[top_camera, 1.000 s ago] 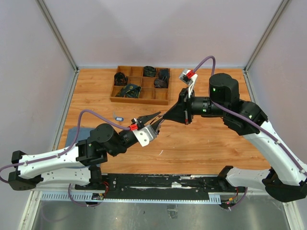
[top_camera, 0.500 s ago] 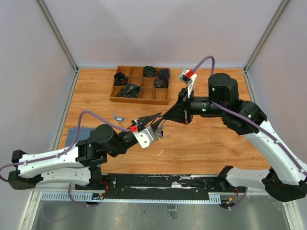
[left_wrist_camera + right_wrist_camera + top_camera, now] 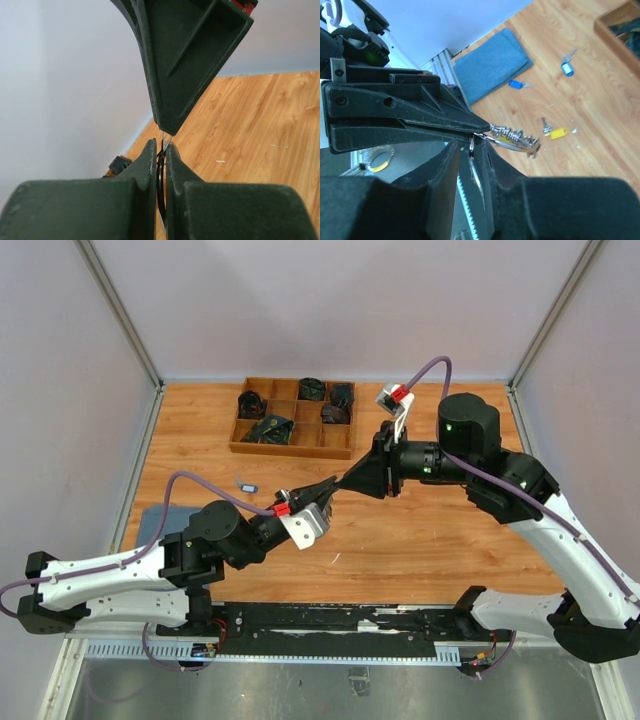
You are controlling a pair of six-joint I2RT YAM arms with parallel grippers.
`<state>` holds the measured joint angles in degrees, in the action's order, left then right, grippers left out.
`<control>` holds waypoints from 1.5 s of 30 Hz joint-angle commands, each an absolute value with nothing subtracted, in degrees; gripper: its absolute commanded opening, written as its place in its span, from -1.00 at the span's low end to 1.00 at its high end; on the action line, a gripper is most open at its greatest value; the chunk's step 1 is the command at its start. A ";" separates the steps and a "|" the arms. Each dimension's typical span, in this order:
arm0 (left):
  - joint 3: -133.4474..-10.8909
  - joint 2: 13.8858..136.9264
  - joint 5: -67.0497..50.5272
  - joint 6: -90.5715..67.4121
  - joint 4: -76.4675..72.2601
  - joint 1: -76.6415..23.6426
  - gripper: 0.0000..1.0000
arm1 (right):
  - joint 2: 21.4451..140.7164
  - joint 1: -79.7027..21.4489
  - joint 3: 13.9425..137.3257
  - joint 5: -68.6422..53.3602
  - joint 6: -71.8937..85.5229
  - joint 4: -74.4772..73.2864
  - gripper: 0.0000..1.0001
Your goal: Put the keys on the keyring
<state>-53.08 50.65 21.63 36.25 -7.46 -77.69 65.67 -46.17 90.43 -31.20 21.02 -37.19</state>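
Top external view showed the two arms meeting in the air above the middle of the counter [image 3: 450, 540], with the left gripper [image 3: 325, 489] and the right gripper [image 3: 346, 483] tip to tip. Left wrist view showed the left gripper closed on the keyring [image 3: 160, 175]: the thin wire stood edge-on between its two fingers, and both pressed on it. The wire went up to the tip of the right gripper, which came down from above. Right wrist view showed the jaws of the right gripper a little apart, with a gap wider than the wire that stood between them. Beyond the tips, the rest of the keyring hung in the air with some small silver parts on it, too small to name. Below, on the counter, lay a yellow-headed key [image 3: 555, 133] and, farther off, a blue-headed key [image 3: 566, 68], well apart from each other. A blue towel [image 3: 492, 65] lay near the counter edge. The wooden tray [image 3: 292, 448] stood at the far side.
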 commanded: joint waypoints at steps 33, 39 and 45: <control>-55.06 51.68 24.30 37.78 -9.17 -78.46 -0.99 | 62.32 -45.21 86.75 -28.48 20.23 -32.26 -0.48; -55.10 51.68 24.35 37.81 -9.29 -78.47 -0.99 | 62.94 -45.19 87.09 -29.16 20.21 -33.01 -0.70; -55.11 51.77 24.29 37.89 -9.32 -78.48 -0.89 | 62.91 -45.24 87.66 -29.72 20.26 -32.77 -0.99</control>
<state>-53.08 51.92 23.75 37.17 -7.18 -77.78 63.07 -46.02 86.15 -28.25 19.94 -32.97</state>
